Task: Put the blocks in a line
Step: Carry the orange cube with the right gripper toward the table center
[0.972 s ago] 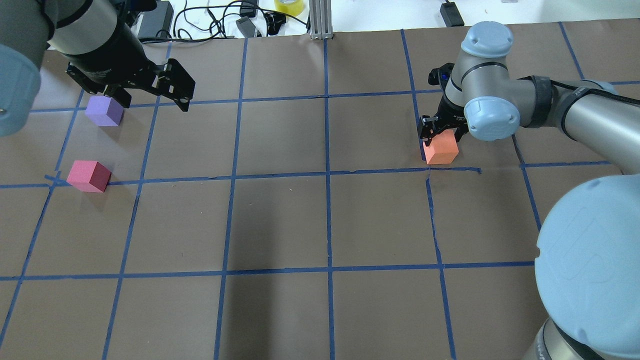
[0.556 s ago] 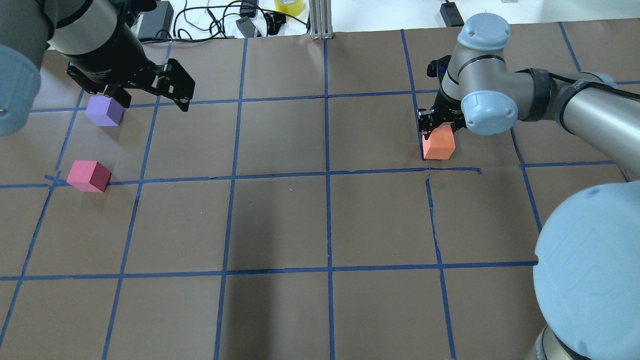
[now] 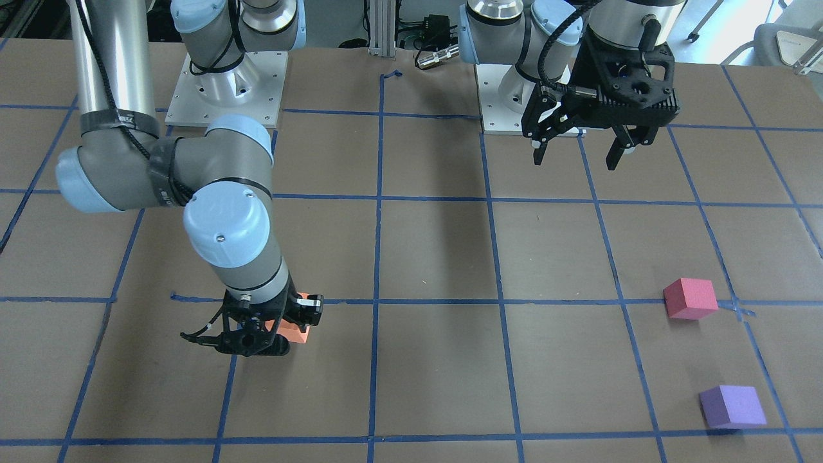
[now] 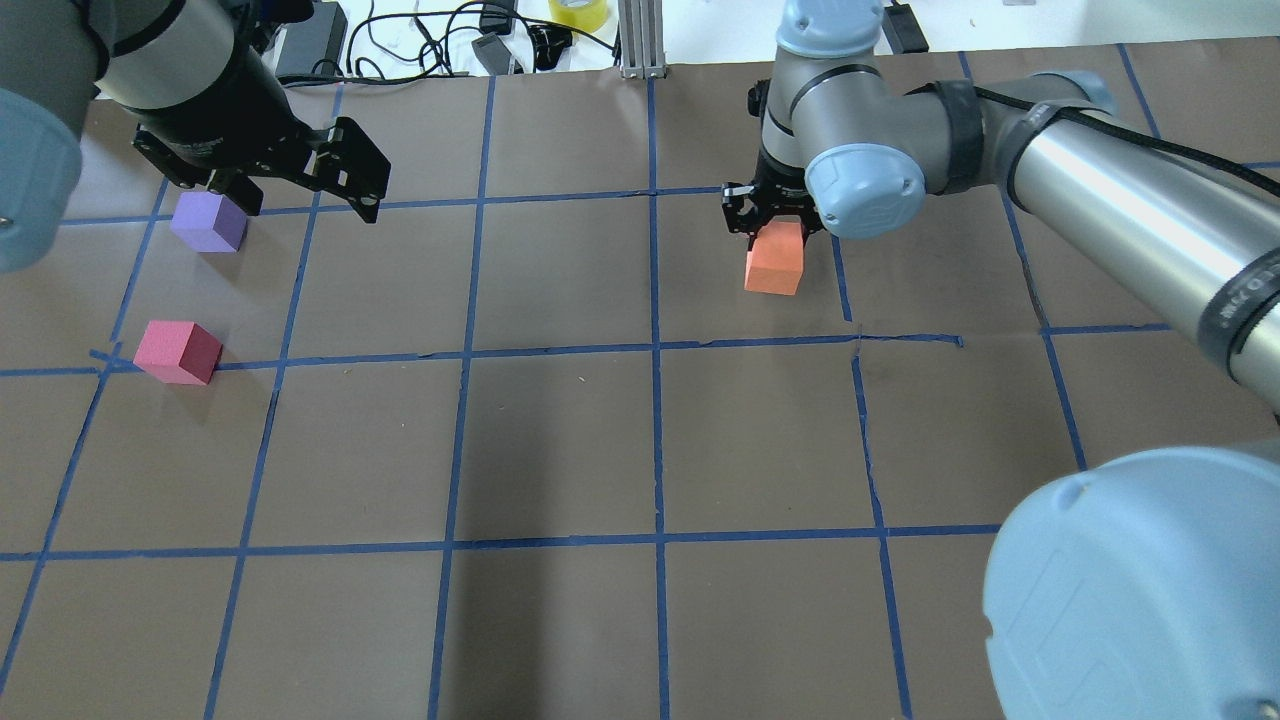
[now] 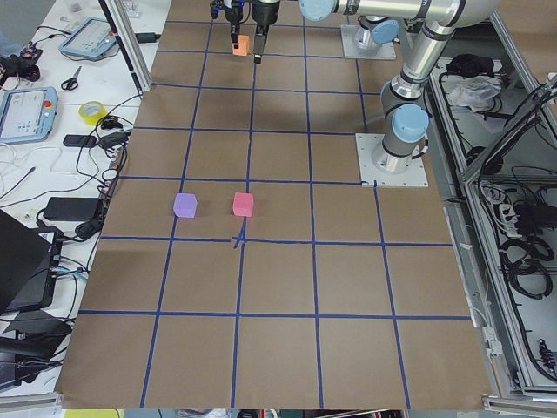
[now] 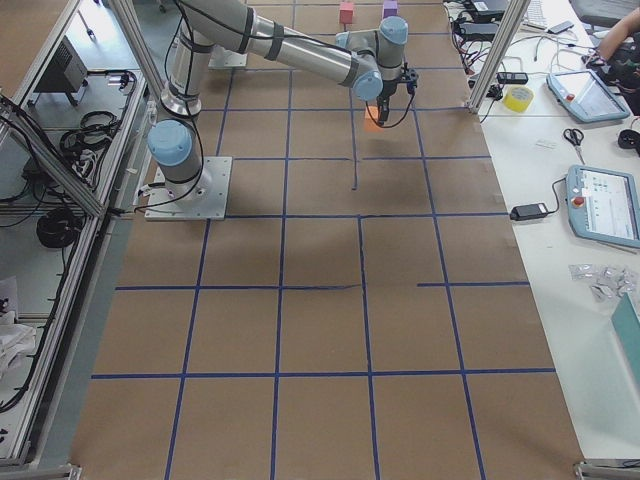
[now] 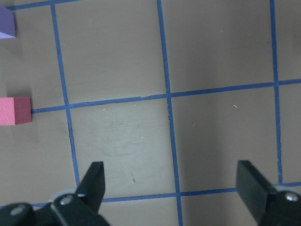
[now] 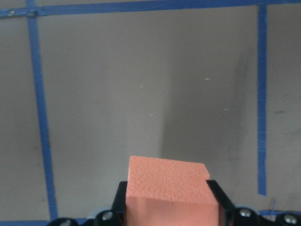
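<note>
In the front-facing view you see a table (image 3: 437,257) papered brown under a blue tape grid (image 3: 418,197). The left claw (image 3: 575,157) hangs wide and empty. The red-pink foam cube (image 3: 690,298) and the purple foam cube (image 3: 732,406) sit on the table. The right claw (image 3: 257,334) pinches the orange foam cube (image 3: 297,328). From overhead, cables (image 4: 420,40) and a yellow tape roll (image 4: 578,12) lie beyond the table's far edge. Since a second ago the orange foam cube has crossed a tape line leftward, and the left claw hasn't moved.

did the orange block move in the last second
Yes. The orange block, held by the right gripper, went left across the blue tape line it sat beside.
</note>
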Available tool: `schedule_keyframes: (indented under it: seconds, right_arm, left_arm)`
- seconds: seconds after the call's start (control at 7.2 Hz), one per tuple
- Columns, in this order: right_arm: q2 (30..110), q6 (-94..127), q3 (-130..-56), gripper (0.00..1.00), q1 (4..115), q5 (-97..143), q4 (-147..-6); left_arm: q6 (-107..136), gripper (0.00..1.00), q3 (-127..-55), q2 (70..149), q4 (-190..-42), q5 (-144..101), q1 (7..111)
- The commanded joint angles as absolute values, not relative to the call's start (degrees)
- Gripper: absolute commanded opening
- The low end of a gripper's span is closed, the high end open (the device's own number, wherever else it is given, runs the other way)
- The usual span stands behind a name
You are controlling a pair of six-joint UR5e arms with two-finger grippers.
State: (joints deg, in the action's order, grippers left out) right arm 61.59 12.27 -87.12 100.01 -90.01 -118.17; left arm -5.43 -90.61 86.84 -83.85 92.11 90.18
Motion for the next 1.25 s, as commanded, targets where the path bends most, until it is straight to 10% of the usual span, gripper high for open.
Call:
schedule_keyframes:
  seconds: [0.0, 1.11]
  right_arm:
    - [57.59, 17.74, -82.03, 0.00, 106.32, -90.17, -118.04]
    - [48.43, 17.58, -76.03, 0.10, 115.05, -90.27, -119.88]
  left_arm:
    - [-5.36, 1.00, -90.62, 86.84, -83.85, 92.11, 90.18]
    - [-5.54, 1.00, -89.30, 86.57, -83.85, 91.41, 88.69]
